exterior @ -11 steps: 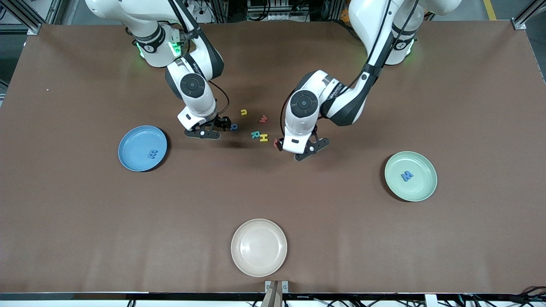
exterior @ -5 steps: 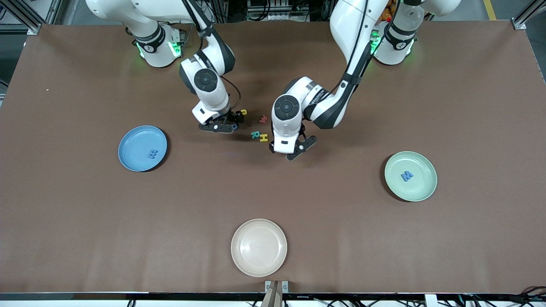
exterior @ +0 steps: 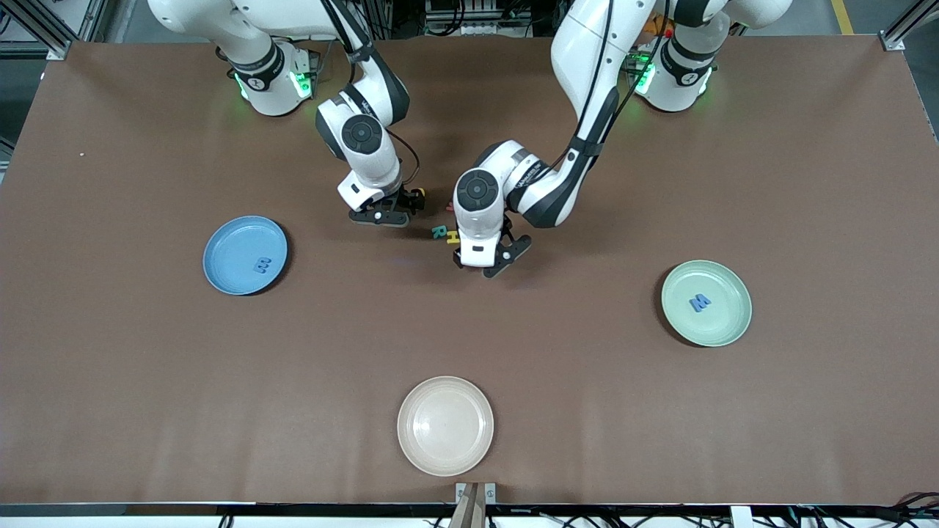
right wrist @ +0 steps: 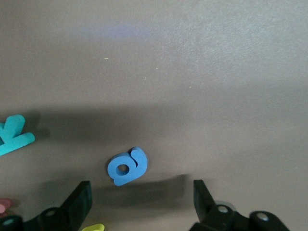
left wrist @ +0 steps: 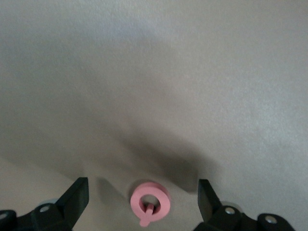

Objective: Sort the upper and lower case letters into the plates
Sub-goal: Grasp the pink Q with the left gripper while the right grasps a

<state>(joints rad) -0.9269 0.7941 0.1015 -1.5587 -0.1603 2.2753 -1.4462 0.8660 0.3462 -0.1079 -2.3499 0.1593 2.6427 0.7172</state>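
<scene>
While both grippers sit low over the loose letters at mid-table, you have a letter framed between each pair of spread fingers.

Under your right gripper (right wrist: 139, 207) lies a flat blue lowercase letter (right wrist: 127, 166) with one round hole, flat on the brown table (exterior: 147, 381) between the parted fingers, touched by neither; a teal letter (right wrist: 13, 135) lies off to one side of it, apart. Under your left gripper (left wrist: 142, 207) lies a coral-pink ring-shaped letter (left wrist: 150, 208) with a short tail, centred between fingers that also stand apart and clear of it. From the front camera, a teal R (exterior: 438, 232) and a yellow H (exterior: 453, 237) lie between the two grippers. Well away, the blue plate (exterior: 233, 242) toward the right arm's end and the mint plate (exterior: 726, 323) toward the left arm's end each hold one blue letter. The cream plate (exterior: 445, 455) lies nearest that camera.
</scene>
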